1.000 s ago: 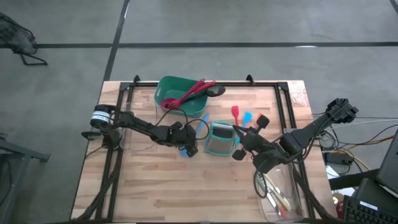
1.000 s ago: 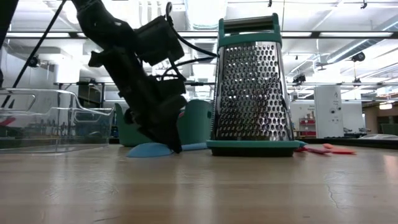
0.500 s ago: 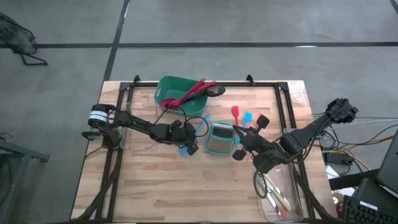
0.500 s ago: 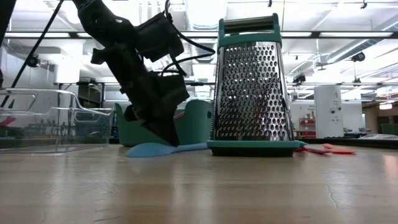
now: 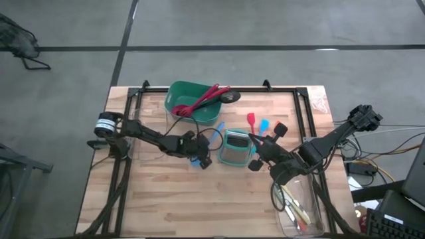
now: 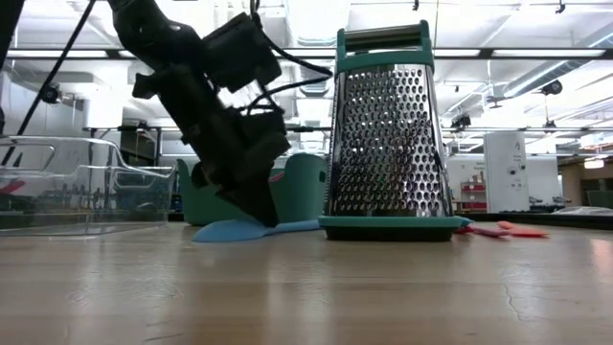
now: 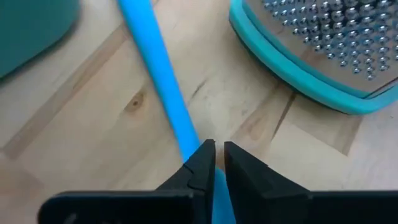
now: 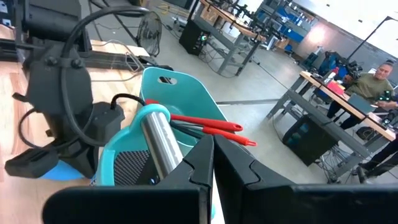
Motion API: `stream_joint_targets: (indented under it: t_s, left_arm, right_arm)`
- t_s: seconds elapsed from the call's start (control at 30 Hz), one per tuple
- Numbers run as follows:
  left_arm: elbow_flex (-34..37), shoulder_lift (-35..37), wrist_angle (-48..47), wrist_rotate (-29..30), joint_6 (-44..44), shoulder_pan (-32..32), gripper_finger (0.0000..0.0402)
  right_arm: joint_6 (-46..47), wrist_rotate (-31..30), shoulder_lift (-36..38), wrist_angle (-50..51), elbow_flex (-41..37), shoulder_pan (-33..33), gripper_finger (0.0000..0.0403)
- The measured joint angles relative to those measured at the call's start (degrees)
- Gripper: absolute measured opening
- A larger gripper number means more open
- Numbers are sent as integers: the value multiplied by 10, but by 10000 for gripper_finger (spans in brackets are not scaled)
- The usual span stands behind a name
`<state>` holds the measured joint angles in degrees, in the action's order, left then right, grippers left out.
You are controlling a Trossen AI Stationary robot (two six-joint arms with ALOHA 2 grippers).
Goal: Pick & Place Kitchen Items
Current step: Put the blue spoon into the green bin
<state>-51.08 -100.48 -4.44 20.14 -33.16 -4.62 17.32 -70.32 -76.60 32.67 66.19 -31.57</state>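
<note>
Little has shifted since the earlier frames: the left gripper [image 5: 199, 158] has only been nearly closed and raised slightly over the blue spoon [image 7: 163, 93], which has not been lifted off the table [image 5: 166, 199]. In the left wrist view the fingers are seen nearly closed, tips almost together, with the blue handle passing under and between them; the handle is not pinched. The spoon lies flat on the wood between the green tub [image 5: 189, 99] and the grater [image 5: 234, 147], its bowl seen at the gripper's foot in the low view [image 6: 228, 230].

The right gripper [image 5: 254, 158] is held at the grater's other side, waiting; its fingers are seen pressed together with nothing between them in the right wrist view.

Progress is judged partial. Red spoons [image 5: 202, 99] and a black slotted spoon [image 5: 230, 97] are already resting in the green tub. Pale-handled tools [image 5: 295, 209] are lying in a clear tray [image 5: 312, 222] at the right edge. Left on the table: the blue spoon and three small spatulas [image 5: 263, 125] beside the grater. A second clear tray [image 6: 77, 187] is seen at the left in the low view. The blue spoon's lift is judged to be the step in hand.
</note>
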Motion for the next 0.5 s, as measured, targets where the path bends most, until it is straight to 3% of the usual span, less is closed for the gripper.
stream_joint_targets:
  t_s: [0.1,0.27,0.5]
  left_arm:
    - [-4,-21,-6,-8,-2,0,55]
    - [-6,-57,-7,-74,-27,-6,87]
    - [-5,-43,-51,-58,-65,-19,112]
  right_arm:
    - [0,0,0,0,0,0,9]
    - [0,0,0,-1,0,0,8]
    - [-9,0,0,-3,0,0,8]
